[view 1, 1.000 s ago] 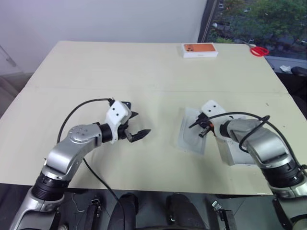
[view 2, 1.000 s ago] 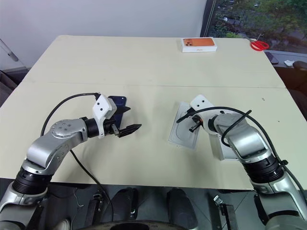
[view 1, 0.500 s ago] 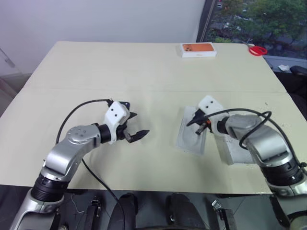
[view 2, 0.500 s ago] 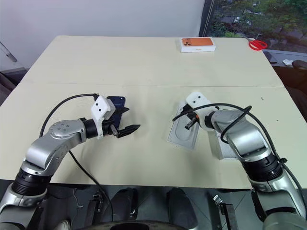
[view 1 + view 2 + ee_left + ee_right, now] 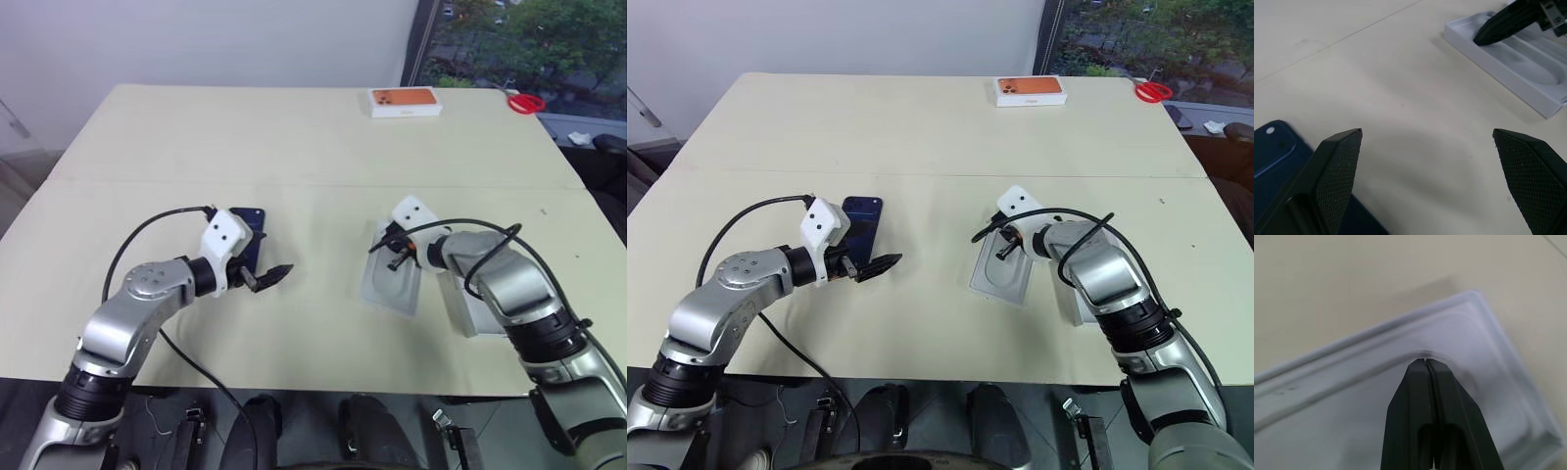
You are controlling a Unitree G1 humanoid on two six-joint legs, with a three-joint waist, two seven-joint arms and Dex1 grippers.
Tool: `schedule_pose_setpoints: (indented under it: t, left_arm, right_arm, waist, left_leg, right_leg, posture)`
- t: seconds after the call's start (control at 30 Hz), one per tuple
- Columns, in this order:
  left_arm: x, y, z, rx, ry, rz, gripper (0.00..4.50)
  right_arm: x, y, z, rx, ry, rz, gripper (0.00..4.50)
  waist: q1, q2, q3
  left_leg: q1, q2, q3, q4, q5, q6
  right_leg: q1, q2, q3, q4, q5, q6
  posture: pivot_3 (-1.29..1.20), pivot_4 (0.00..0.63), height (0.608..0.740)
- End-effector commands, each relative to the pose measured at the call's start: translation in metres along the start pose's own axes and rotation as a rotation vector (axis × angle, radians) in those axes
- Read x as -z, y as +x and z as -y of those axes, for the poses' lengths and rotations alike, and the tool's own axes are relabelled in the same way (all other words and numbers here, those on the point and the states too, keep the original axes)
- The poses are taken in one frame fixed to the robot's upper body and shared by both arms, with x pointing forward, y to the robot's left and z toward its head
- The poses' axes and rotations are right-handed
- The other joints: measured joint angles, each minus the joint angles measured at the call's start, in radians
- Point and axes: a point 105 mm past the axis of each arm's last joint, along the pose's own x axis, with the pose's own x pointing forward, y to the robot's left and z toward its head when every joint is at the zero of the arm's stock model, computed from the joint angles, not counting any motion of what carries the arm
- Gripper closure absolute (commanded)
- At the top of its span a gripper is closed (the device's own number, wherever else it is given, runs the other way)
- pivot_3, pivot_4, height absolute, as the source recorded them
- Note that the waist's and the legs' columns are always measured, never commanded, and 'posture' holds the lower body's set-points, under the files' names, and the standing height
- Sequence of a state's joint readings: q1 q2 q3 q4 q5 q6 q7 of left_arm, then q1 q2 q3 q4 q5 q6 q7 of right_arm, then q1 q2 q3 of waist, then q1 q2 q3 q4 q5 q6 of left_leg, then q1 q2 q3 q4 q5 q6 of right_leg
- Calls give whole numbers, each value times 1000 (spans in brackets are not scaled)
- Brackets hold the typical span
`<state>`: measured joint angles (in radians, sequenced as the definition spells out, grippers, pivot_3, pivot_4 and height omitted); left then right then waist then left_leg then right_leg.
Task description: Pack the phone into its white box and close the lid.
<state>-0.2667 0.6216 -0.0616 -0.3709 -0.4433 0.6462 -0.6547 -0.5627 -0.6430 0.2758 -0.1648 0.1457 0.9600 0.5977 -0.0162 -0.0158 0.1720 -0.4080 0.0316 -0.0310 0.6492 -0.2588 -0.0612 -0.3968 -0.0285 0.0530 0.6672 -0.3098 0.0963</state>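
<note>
Since the phone (image 5: 860,221) lies flat on the bench (image 5: 921,127), just behind the released left hand (image 5: 865,262), its glossy, slippery, stiff body is best taken by the long edges; the clenched right hand (image 5: 1000,251) is moving just above the thin insert (image 5: 1001,279).

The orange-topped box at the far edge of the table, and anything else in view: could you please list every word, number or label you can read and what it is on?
Orange-topped box: a small dark mark on its white front wall, too small to read.
Phone: no text visible on its dark blue back.
White tray and table: no text or signs.
Nothing legible anywhere.
</note>
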Motion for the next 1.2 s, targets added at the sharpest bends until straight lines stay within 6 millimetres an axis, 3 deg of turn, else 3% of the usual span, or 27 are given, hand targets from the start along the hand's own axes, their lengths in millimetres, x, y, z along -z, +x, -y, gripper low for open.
schedule_pose_setpoints:
  t: [0.03,0.2,0.3,0.43,0.5,0.63,0.8,1.0,1.2]
  left_arm:
    - [-9,-6,-1,-22,34,29,0]
    - [-6,-9,-2,-34,19,23,0]
    - [-4,-15,-7,-63,9,11,0]
    - [-7,-28,-25,-145,-32,19,0]
    - [-6,-41,-44,-226,-148,31,0]
    - [-3,-63,-84,-426,-415,60,0]
    - [12,-62,-102,-531,-624,-52,0]
    - [29,-51,-95,-505,-736,-187,0]
    - [45,-39,-75,-392,-828,-334,0]
  right_arm:
    - [-15,-4,-16,-65,-44,63,4465]
    - [-16,-10,-22,-89,-68,71,4465]
    - [-19,-16,-7,-18,-92,73,4465]
    - [-29,-26,7,34,-106,104,4465]
    - [-47,-29,4,29,-121,166,4465]
    - [-82,-14,-29,-67,-121,276,4465]
    - [-98,12,-71,-167,-125,302,4465]
    - [-107,39,-103,-216,-132,295,4465]
    - [-108,59,-134,-282,-171,273,4465]
  waist:
    - [0,0,0]
    - [0,0,0]
    - [0,0,0]
    - [0,0,0]
    - [-3,0,0]
    - [-15,0,0]
    - [-17,-1,0]
    - [-25,-1,0]
    - [-27,-1,0]
  left_leg:
    - [0,0,0,0,0,0]
    - [0,0,0,0,0,0]
    - [0,0,0,0,0,0]
    - [0,0,0,0,0,0]
    - [0,0,0,0,0,0]
    - [0,1,-1,0,0,0]
    - [-1,0,-2,0,0,0]
    - [-1,0,-2,1,0,0]
    - [0,0,-1,0,1,-2]
  right_leg:
    - [0,0,0,0,0,0]
    - [0,0,0,0,0,0]
    - [0,0,0,0,0,0]
    - [0,0,0,0,0,0]
    - [0,0,0,0,0,0]
    - [-2,2,0,3,0,0]
    - [-1,-1,-1,2,0,0]
    - [-3,-1,-1,4,0,0]
    - [-4,-1,0,6,0,0]
  posture:
    - [0,150,740]
    - [0,150,740]
    - [0,150,740]
    - [0,150,740]
    - [0,150,740]
    - [0,150,740]
    - [0,150,740]
    - [0,150,740]
    - [0,150,740]
